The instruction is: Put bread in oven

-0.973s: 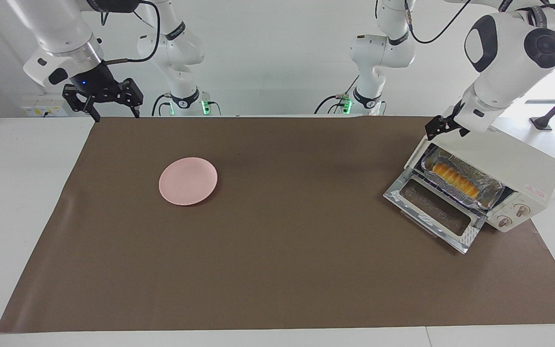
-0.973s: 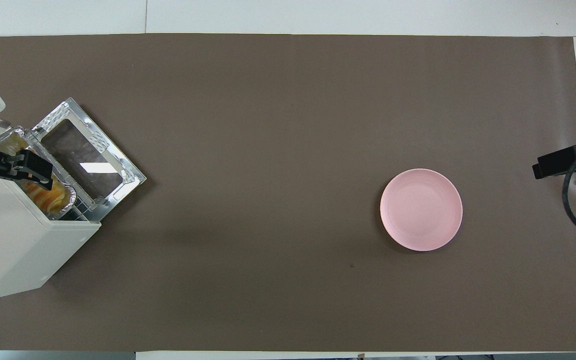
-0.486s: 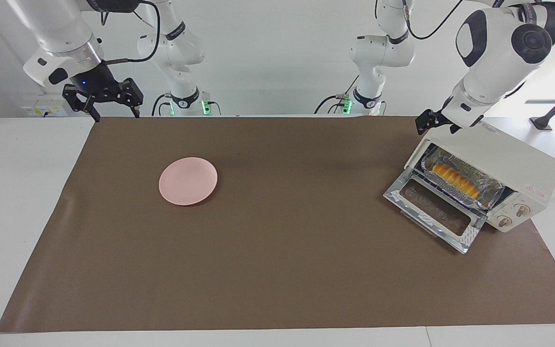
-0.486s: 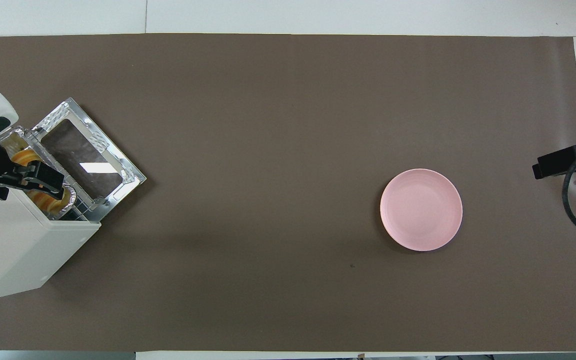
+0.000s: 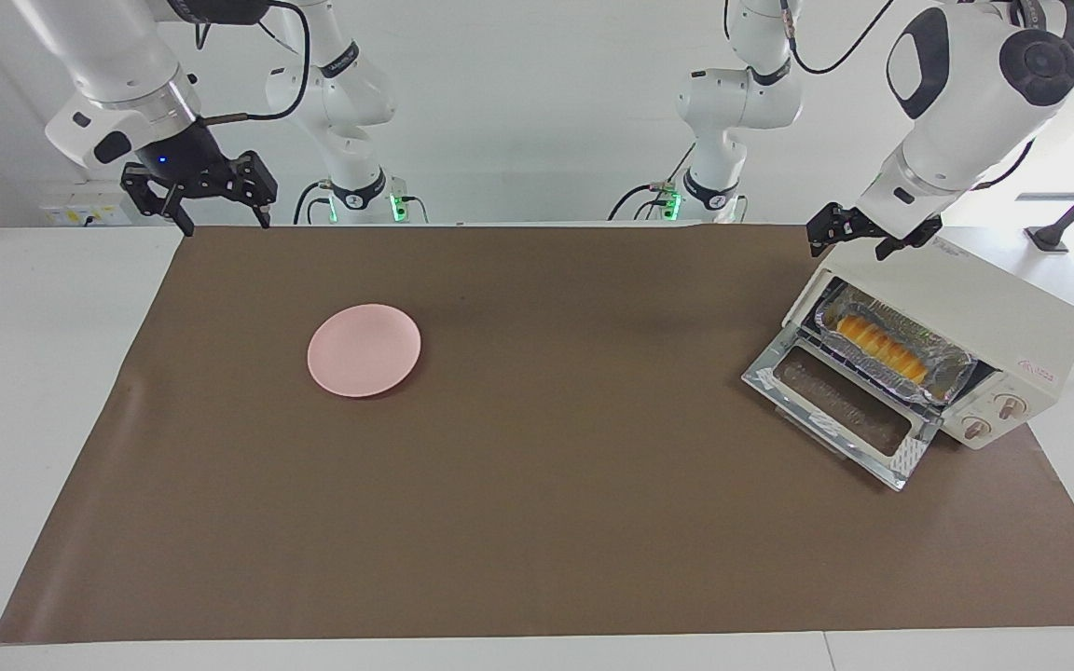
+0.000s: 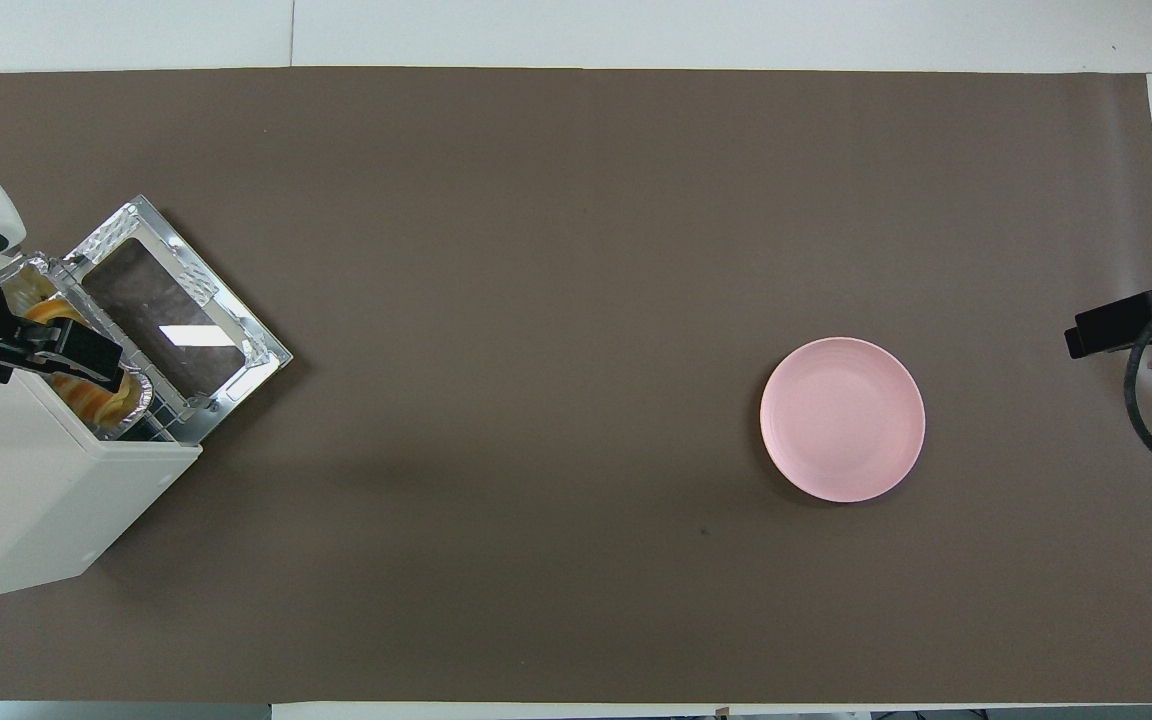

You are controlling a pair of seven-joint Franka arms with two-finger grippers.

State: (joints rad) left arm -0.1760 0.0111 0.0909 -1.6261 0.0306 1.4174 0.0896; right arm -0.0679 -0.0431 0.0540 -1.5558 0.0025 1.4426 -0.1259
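The cream-white oven (image 5: 975,303) stands at the left arm's end of the table with its glass door (image 5: 835,405) dropped open. The yellow-orange bread (image 5: 880,347) lies inside it on a crinkled foil tray (image 5: 952,377). My left gripper (image 5: 854,244) hangs open and empty just over the oven's top front corner. In the overhead view it (image 6: 31,355) partly covers the bread (image 6: 91,398) in the oven (image 6: 26,500). My right gripper (image 5: 217,216) waits open and empty over the mat's edge at the right arm's end; only its tip (image 6: 1116,325) shows from overhead.
A round pink plate (image 5: 364,349) lies bare on the brown mat (image 5: 546,485) toward the right arm's end, also in the overhead view (image 6: 842,419). The oven door (image 6: 176,315) juts out over the mat.
My left gripper has lifted slightly off the oven's top front edge and turned. The bread, tray, oven door, plate and right arm have not moved.
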